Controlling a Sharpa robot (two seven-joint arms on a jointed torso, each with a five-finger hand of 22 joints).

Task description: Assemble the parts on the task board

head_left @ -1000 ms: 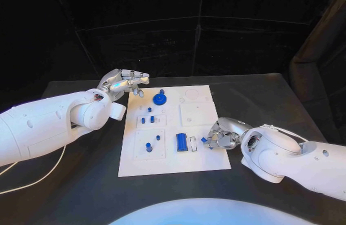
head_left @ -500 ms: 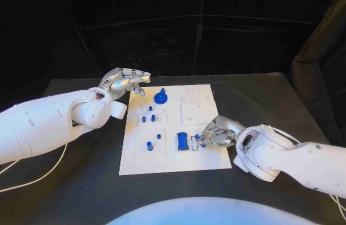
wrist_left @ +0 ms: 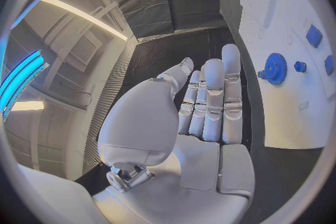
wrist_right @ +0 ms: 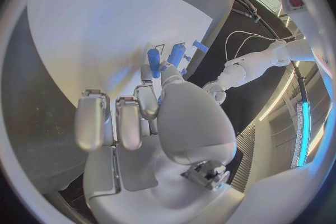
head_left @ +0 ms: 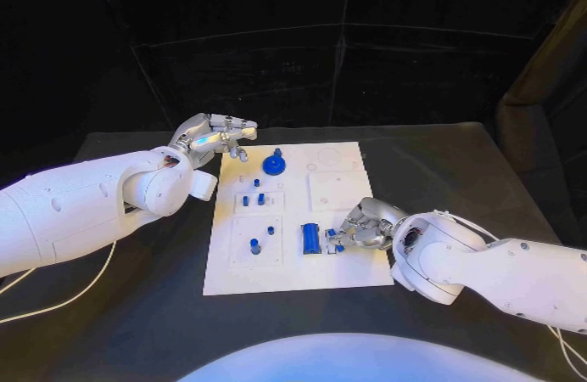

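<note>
Blue parts on white board point(head_left: 293, 272), mid-table; small, rigid, light, likely slick.

Left hand point(head_left: 218, 136), off the far-left corner, holds nothing, fingers loosely apart. Gear point(head_left: 274, 165) lies flat, far. Block point(head_left: 310, 238), long axis near-far; take by its long sides. Right hand point(head_left: 363, 227) pinches a peg point(wrist_right: 153, 63) just right of it.

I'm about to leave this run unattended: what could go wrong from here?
The right robot hand pinches a small blue part close beside the blue block on the task board; it could knock that block or slip in the pinch.

The left robot hand hovers by the board's far corner near the blue gear; a sweep could clip it.
</note>
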